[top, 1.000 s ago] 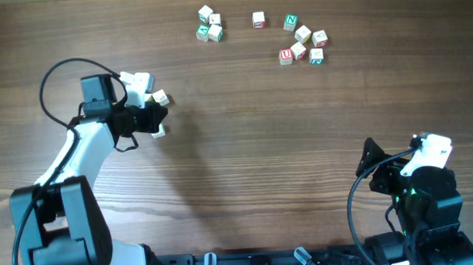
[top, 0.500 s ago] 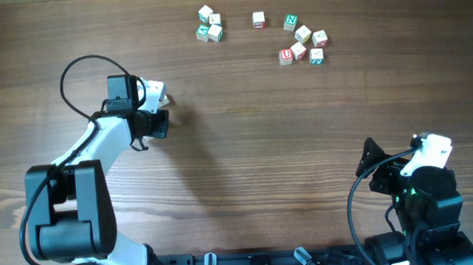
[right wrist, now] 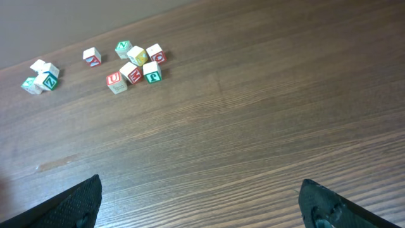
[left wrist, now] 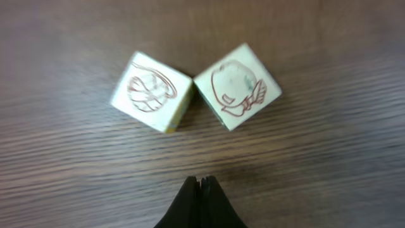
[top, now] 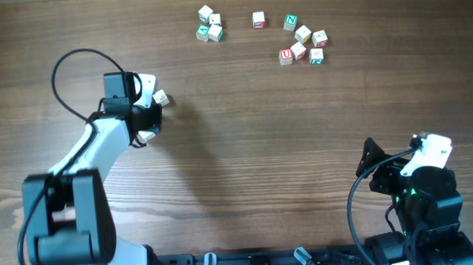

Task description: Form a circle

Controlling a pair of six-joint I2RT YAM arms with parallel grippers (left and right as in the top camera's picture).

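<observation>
A four-cube clump stays put while the left gripper (left wrist: 201, 190), pressed together and empty, has edged up just behind two red-printed cubes (left wrist: 152, 93) well left of that clump, about to open; right gripper (right wrist: 201, 206) spread, idle.

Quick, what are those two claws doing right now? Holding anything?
Left gripper: shut, holding nothing.
Right gripper: open, empty.
</observation>
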